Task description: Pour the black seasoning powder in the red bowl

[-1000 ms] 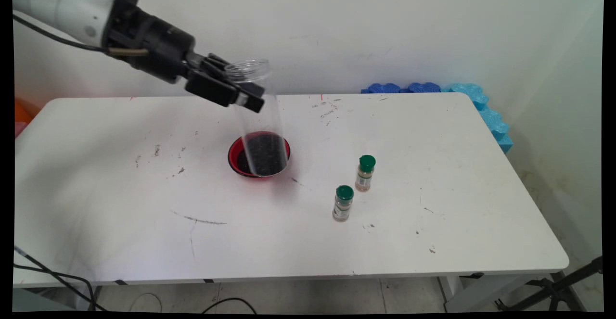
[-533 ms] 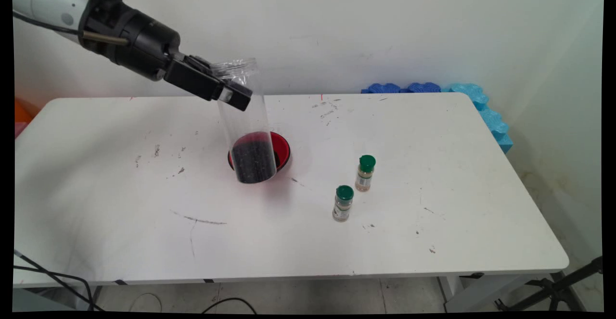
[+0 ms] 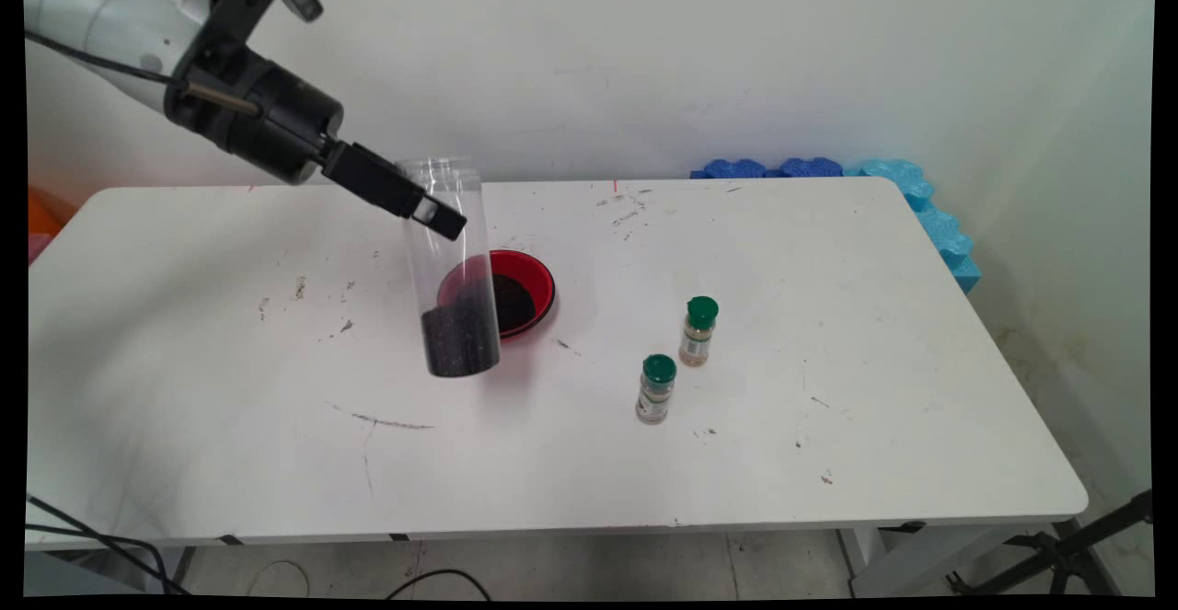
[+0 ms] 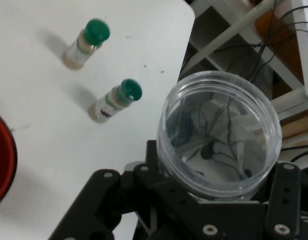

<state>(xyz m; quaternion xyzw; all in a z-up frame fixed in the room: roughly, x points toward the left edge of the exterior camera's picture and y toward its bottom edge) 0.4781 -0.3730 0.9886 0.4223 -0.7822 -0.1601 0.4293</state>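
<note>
Four items on the white table point(image 3: 828, 463), listed left to right, with holder noted first.

1. Gripper point(image 3: 433, 210), black, two-fingered, entering from upper left on the white arm. Pinching the clear jar near its top, just under the rim; in the hand view the linkage sits on both sides of the jar wall point(image 4: 213, 200). Grip high on the body leaves the loaded lower end hanging free.

2. Clear jar point(image 3: 451, 270), tall plastic cylinder, lidless. Held off the table surface, to judge by the shadow beneath, in front of the red bowl's left part as the main view has it. Long axis close to vertical, tilted slightly, the base leaning a little right; open mouth point(image 4: 221, 132) points up, base down. Dark granular contents point(image 3: 460, 339) fill roughly the bottom third, settled at the base, which fits a near-upright hold.

3. Red bowl point(image 3: 529, 283), shallow, resting on the table behind and right of the jar. Dark material lies in its middle. Partly overlapped by the jar.

4. Two spice bottles, green caps, upright, well apart from bowl and jar: nearer bottle point(image 3: 656, 389); farther bottle point(image 3: 698, 330), just beside the first, up and right.

Blue foam pieces point(image 3: 920, 205) at the table's far right corner, against the wall.
</note>
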